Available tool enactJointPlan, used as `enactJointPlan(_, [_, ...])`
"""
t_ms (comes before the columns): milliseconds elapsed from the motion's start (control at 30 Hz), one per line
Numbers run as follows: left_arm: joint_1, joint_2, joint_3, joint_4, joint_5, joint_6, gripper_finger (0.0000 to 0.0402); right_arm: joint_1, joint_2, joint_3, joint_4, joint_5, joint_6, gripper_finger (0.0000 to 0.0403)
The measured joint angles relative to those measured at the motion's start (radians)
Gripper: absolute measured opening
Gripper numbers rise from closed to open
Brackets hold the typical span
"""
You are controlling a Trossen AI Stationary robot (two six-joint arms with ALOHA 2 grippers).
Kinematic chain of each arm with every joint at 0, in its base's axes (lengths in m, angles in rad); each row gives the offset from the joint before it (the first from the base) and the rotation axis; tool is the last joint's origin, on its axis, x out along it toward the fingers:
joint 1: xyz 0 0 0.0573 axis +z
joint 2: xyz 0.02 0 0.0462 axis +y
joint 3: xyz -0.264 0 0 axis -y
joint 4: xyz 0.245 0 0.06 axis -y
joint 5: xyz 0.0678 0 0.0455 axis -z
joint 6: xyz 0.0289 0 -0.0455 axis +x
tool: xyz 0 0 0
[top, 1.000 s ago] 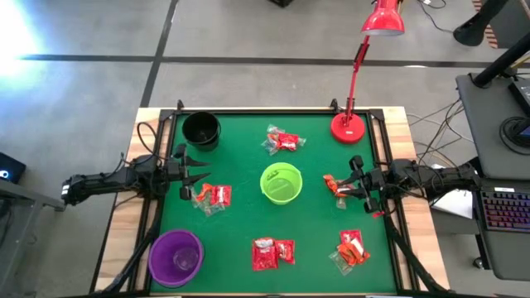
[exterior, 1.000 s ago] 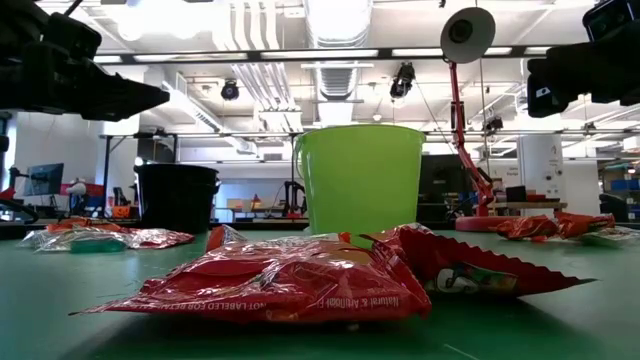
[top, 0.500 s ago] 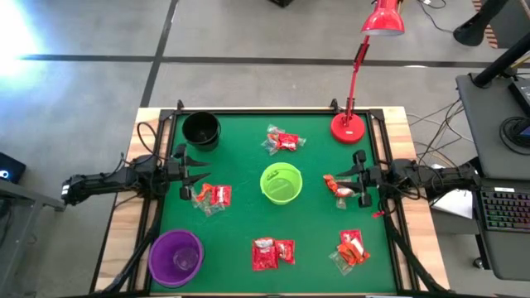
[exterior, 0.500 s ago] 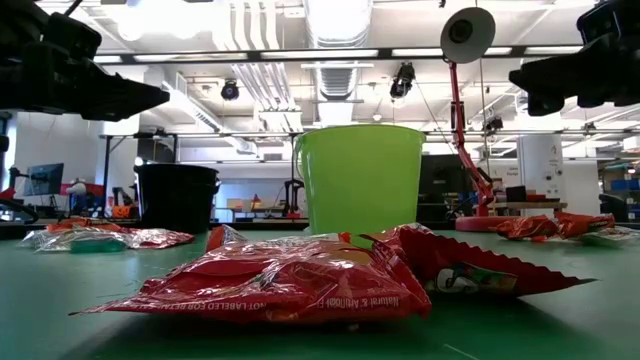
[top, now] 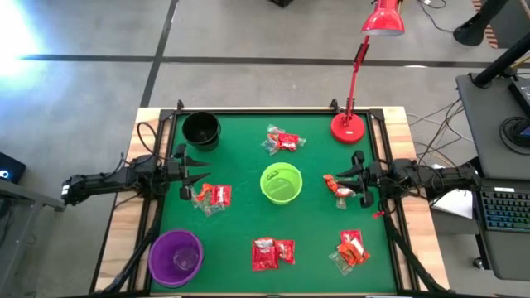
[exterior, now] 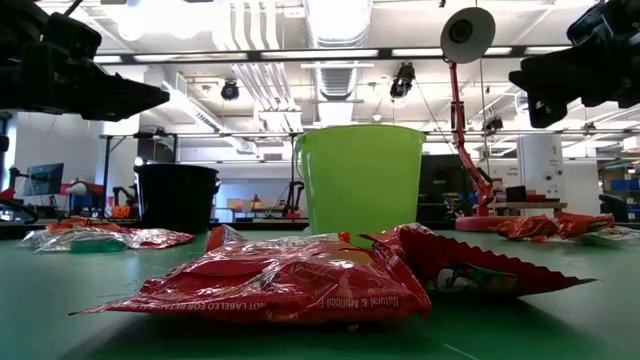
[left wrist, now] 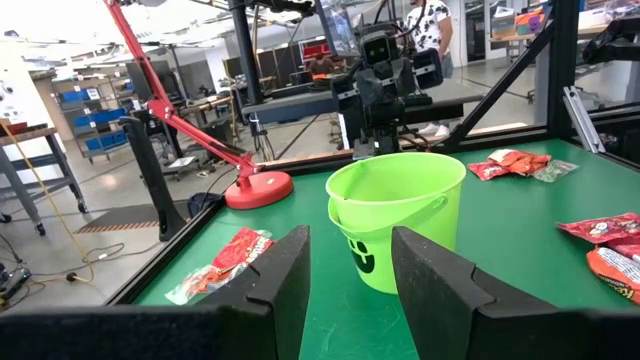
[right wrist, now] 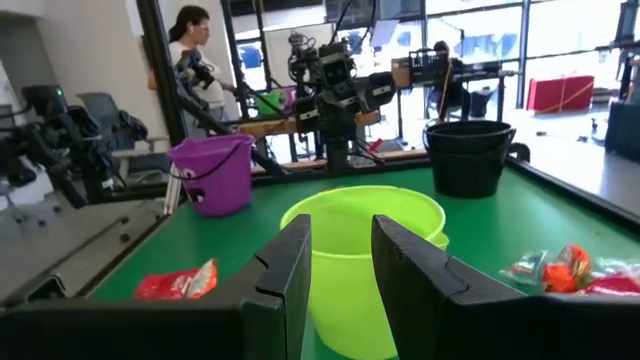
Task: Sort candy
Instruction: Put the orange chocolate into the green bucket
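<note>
- The left gripper [top: 201,175] hovers above the table's left side, fingers parted with nothing between them.
- The right gripper [top: 348,183] hovers over an orange-red candy [top: 334,185] right of the lime-green bowl [top: 281,183], fingers parted and holding nothing.
- 5 candy clusters lie scattered on the green mat [top: 240,223].

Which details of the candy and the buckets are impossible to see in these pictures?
- Purple bucket: out of frame in low view.
- Green bucket contents: low view shows only its wall.
- Candy types: too small in high view.
- Black bucket inside: too dark.
</note>
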Motion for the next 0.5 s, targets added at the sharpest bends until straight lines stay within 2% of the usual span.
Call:
enactJointPlan(167, [0.000, 0.000, 0.000, 0.000, 0.000, 0.000, 0.0126, 0.000, 0.000, 0.000, 0.000, 0.000, 0.064, 0.0100])
enactJointPlan(333, [0.000, 0.000, 0.000, 0.000, 0.000, 0.000, 0.0126, 0.000, 0.000, 0.000, 0.000, 0.000, 0.197, 0.0100])
enactJointPlan(500, [0.000, 0.000, 0.000, 0.000, 0.000, 0.000, 0.0126, 0.000, 0.000, 0.000, 0.000, 0.001, 0.225, 0.0100])
